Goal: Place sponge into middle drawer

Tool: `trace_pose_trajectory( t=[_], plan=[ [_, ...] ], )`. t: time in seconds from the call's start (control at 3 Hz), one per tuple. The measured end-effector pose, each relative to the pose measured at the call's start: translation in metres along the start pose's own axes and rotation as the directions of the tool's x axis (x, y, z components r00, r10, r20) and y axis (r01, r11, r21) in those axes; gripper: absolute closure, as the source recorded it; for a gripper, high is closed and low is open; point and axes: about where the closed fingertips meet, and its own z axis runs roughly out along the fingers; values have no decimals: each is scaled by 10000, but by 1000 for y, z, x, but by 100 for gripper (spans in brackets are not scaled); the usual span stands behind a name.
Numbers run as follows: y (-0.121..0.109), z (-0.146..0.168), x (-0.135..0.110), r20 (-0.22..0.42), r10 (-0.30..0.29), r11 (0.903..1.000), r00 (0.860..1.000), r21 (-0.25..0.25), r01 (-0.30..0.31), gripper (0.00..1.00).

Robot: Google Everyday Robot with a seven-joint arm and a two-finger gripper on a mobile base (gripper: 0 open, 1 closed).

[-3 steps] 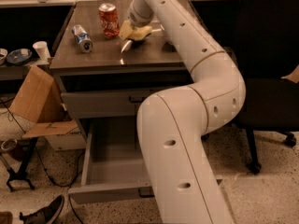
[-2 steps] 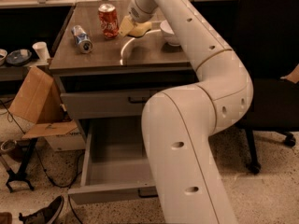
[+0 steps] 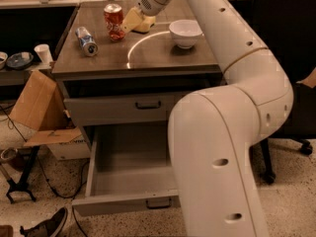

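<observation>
The pale yellow sponge (image 3: 140, 23) is at the back of the cabinet top, between the red can and the white bowl. My gripper (image 3: 137, 18) comes down on it from above at the end of the long white arm and is shut on the sponge, which looks tilted and slightly raised. The fingertips are mostly hidden by the wrist and the sponge. The middle drawer (image 3: 129, 201) is pulled wide open below, its grey inside bare, its dark bar handle facing me. The arm's big lower link covers the drawer's right part.
A red soda can (image 3: 114, 21) stands left of the sponge. A silver can (image 3: 86, 40) lies on its side further left. A white bowl (image 3: 185, 32) sits to the right. The upper drawer front (image 3: 118, 107) is closed. Cardboard (image 3: 37, 102) and a black chair (image 3: 291, 58) flank the cabinet.
The gripper and the sponge have shifted a little up and to the left, toward the red can. The arm's upper link has swung aside, uncovering the white bowl.
</observation>
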Motion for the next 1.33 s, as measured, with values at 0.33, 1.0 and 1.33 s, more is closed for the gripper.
trace_pose_trajectory(
  t=[0.33,1.0,1.33],
  plan=[
    [32,-38,9,272,-342,9951,9990,-918,365,100],
    [81,-68,62,482,6,9730,9988,-2304,106,100],
    [108,-61,115,753,833,9492,9937,-3095,-561,100]
  ],
)
